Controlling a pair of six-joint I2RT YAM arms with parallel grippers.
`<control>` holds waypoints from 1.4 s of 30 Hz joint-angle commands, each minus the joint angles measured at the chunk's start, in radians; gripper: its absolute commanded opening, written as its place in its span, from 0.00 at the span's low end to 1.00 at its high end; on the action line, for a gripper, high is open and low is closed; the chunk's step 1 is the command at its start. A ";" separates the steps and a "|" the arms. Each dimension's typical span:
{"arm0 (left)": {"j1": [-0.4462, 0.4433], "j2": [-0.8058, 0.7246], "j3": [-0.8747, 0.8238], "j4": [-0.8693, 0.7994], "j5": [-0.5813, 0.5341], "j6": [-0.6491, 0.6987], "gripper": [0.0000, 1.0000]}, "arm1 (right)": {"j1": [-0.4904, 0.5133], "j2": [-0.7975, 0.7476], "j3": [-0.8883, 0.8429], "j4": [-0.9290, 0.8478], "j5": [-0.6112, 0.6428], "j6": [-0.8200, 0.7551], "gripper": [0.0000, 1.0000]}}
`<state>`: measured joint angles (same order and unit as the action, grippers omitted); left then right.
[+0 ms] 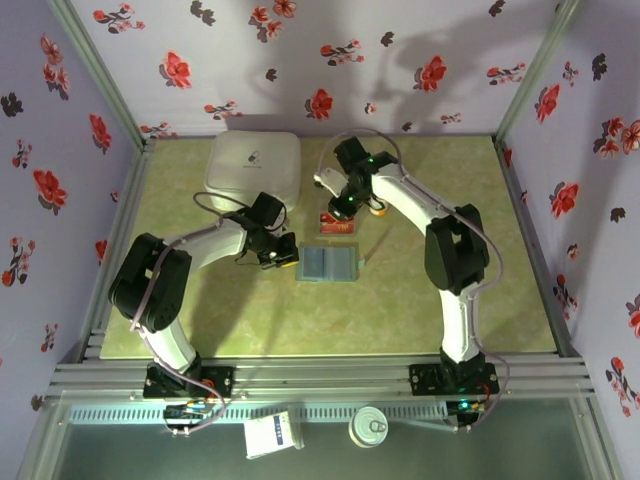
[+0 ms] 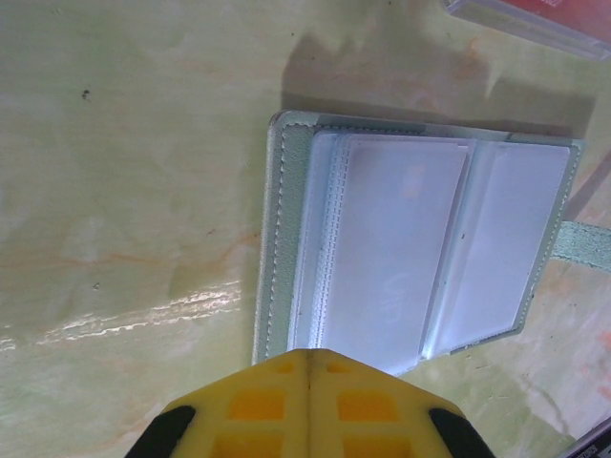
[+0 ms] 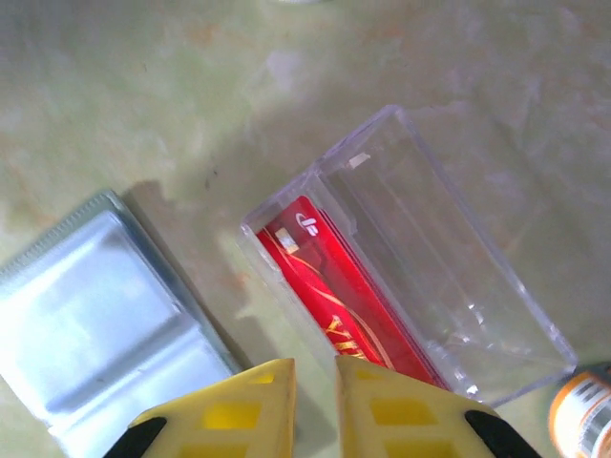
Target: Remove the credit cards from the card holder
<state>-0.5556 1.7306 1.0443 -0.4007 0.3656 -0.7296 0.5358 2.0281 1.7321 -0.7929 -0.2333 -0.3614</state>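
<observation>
The thin red-orange credit cards [image 3: 329, 277] lie in a clear plastic box [image 3: 458, 277] just beyond the open grey-teal card holder [image 2: 401, 248]. They are probably stiff and slick, best pinched edgewise. The left gripper [image 2: 307, 363] is pressed together, empty; the right gripper [image 3: 313, 370] is slightly parted.

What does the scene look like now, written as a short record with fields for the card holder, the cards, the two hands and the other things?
card holder: lying open on the table; the sleeves that show look empty
credit cards: red, lying inside a clear plastic box beside the holder
left hand: shut, tip at the holder's edge
right hand: fingers slightly apart, empty, above the box's end
other things: white box at the back left; orange-capped bottle next to the clear box
</observation>
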 commanded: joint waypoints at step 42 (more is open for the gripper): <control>-0.013 0.075 0.069 -0.026 0.019 0.025 0.00 | 0.165 -0.252 -0.694 0.664 -0.023 1.127 0.09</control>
<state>-0.5629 1.8137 1.0786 -0.3935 0.3744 -0.7258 0.6941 1.8130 1.0389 -0.1112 -0.2691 0.7444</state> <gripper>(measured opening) 0.037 0.093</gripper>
